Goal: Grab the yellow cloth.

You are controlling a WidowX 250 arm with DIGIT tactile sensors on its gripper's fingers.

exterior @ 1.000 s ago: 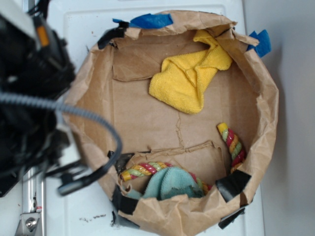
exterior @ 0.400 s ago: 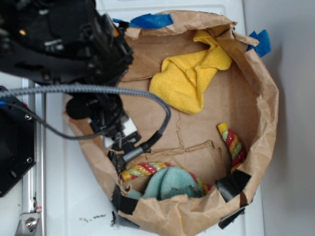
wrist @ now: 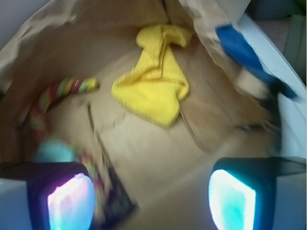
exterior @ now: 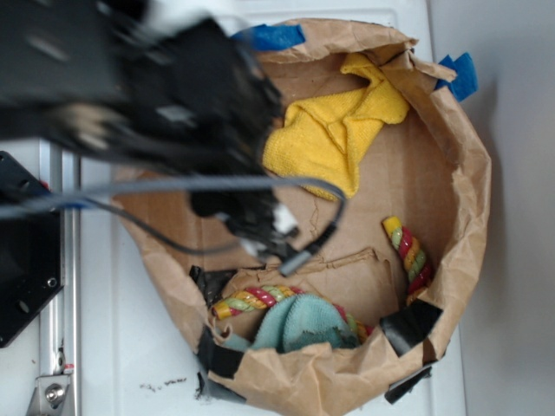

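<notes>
Gripper (wrist: 151, 201) jaws apart, empty, angled into paper bag (exterior: 464, 217), likely lining up a reach. Yellow cloth (wrist: 151, 84) lying crumpled at 12 o'clock ahead of fingers (wrist: 72, 201), well apart, untouched. In exterior view at 1 o'clock inside bag. Also in bag: striped rope (exterior: 408, 251) at 4 o'clock, teal cloth (exterior: 299, 325) at 6 o'clock. Blue tape (exterior: 269, 36) on rim, probably holding the bag.

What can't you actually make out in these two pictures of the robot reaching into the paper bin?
- Exterior view: the blurred black arm hides the gripper and the left floor of the crumpled brown paper bin.
- Exterior view: the light teal terry cloth covers the middle of the red-yellow-green braided rope.
- Wrist view: the gripper is cut off by the bottom edge; motion blur smears the teal cloth.
- The bright yellow fuzzy cloth is clear.
</notes>
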